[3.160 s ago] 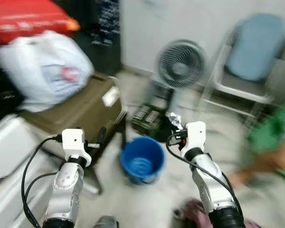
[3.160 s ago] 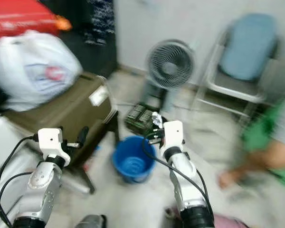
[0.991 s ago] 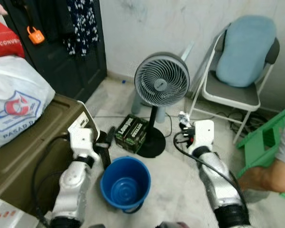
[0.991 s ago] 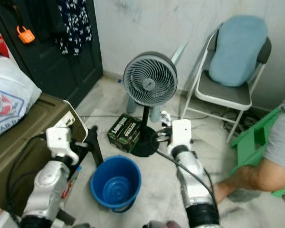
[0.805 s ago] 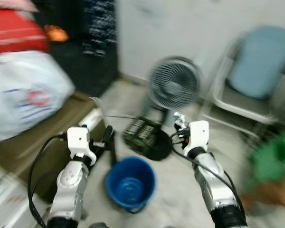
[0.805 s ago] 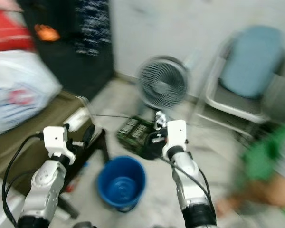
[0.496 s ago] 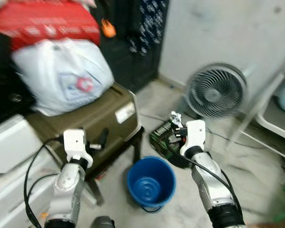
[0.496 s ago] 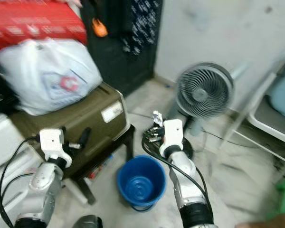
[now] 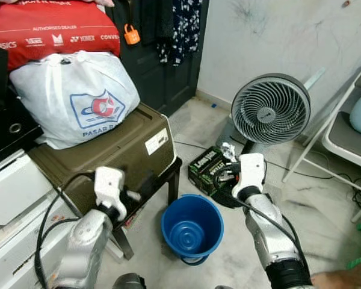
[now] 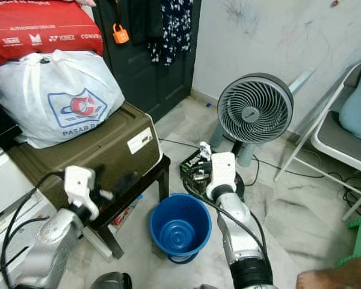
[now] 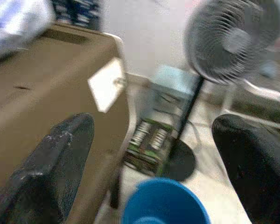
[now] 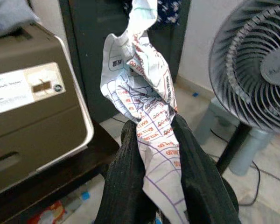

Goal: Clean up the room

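The right gripper is clamped on a crumpled sheet of printed paper, white with red lettering and a blue ruled grid, creased into a loose twist that stands up above the fingers. In the head views this gripper is raised in front of the robot, just beyond the far rim of the blue bucket that stands on the pale tiled floor. The bucket is smooth round plastic with an open mouth and nothing visible inside. The left gripper has its two black fingers spread wide with nothing between them, and sits beside the olive-brown storage box, a hard-sided case with a white label, bearing a tied white plastic bag. A grey floor fan with a wire grille stands behind, a dark green carton at its base. The step in hand appears to be disposal of the paper into the bucket. To do it well, the right gripper should be brought back over the middle of the mouth and lowered before releasing, since light crumpled paper may drift or catch on the rim.
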